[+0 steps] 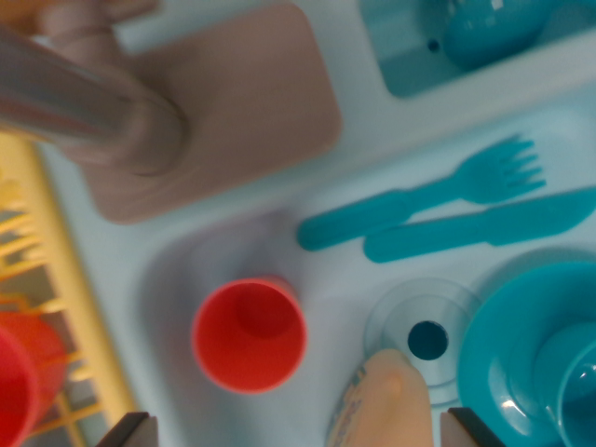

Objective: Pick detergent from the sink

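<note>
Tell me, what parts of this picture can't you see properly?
- Detergent bottle: the wrist view's bottom edge cuts it off; its label is a blur.
- Gripper: only two dark finger corners show at the bottom edge, though far enough apart to tell it's open.
- Teal plate and the cup on it: cut by the right edge.
- Yellow rack: blurred, cropped at the left.
- Teal item in the upper compartment: cut by the top edge, unidentifiable.

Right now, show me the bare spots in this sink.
Free: sink floor between the red plastic cup and the teal fork. Crowded: lower right, where the cream detergent bottle, round drain and teal plate bunch together.
</note>
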Robot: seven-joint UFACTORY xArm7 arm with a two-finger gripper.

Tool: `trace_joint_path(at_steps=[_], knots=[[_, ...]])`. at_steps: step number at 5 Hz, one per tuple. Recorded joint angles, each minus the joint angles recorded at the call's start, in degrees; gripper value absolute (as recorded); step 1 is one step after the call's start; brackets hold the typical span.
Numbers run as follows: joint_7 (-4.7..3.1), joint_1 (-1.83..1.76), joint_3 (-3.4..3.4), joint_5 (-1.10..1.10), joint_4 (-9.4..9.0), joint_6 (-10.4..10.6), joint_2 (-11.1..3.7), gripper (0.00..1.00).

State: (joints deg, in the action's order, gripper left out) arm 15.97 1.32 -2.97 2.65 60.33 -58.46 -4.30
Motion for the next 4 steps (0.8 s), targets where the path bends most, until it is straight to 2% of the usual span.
trace_joint_path(at_steps=[1,2,3,4], knots=[[0.98,0.24,-0.14,0.01,-2.29,2.4,-0.17,0.00],[0.98,0.24,-0.14,0.01,-2.29,2.4,-0.17,0.00],[1.84,0.45,-0.27,0.02,-4.30,4.6,-0.32,0.00],[1.84,0.45,-0.27,0.02,-4.30,4.6,-0.32,0.00]])
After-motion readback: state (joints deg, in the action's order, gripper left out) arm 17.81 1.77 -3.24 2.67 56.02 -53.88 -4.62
